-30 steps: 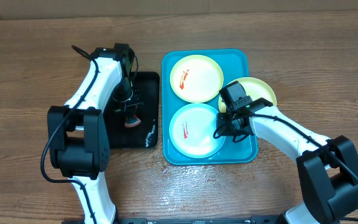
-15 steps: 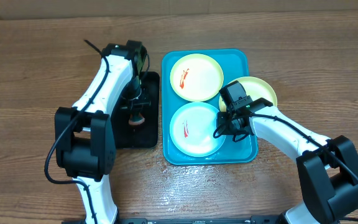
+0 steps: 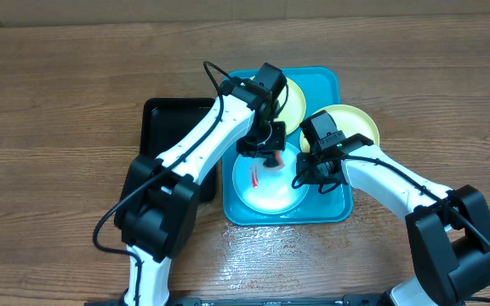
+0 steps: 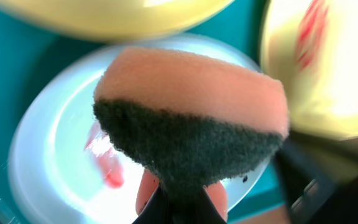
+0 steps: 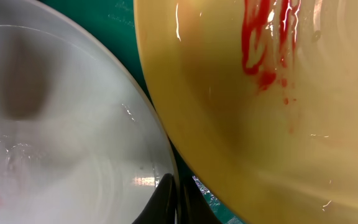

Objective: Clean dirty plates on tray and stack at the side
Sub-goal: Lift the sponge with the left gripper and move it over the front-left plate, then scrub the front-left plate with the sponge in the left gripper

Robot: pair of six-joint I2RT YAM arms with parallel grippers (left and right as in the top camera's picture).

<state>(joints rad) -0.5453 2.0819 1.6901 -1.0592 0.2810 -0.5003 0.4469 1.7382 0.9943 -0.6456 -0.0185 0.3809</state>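
Scrubbing step: my left pincer (image 3: 266, 150) clamps the sponge (image 4: 191, 118) above the smeared plate (image 3: 262, 195) at the tray's (image 3: 326, 81) six o'clock. Next, press down. My right pincer (image 3: 311, 176): grip cannot be told.

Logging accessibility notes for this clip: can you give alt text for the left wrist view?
The left end effector holds a sponge, orange foam over a dark scouring face, above a whitish plate with a red smear on the turquoise tray; yellow plates lie beyond.

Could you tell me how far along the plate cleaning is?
Done: nothing; no plate looks clean or stacked. In hand: the left end effector holds an orange sponge over the smeared whitish round plastic plate on the turquoise rectangular tray. Left: scrubbing and stacking all three.
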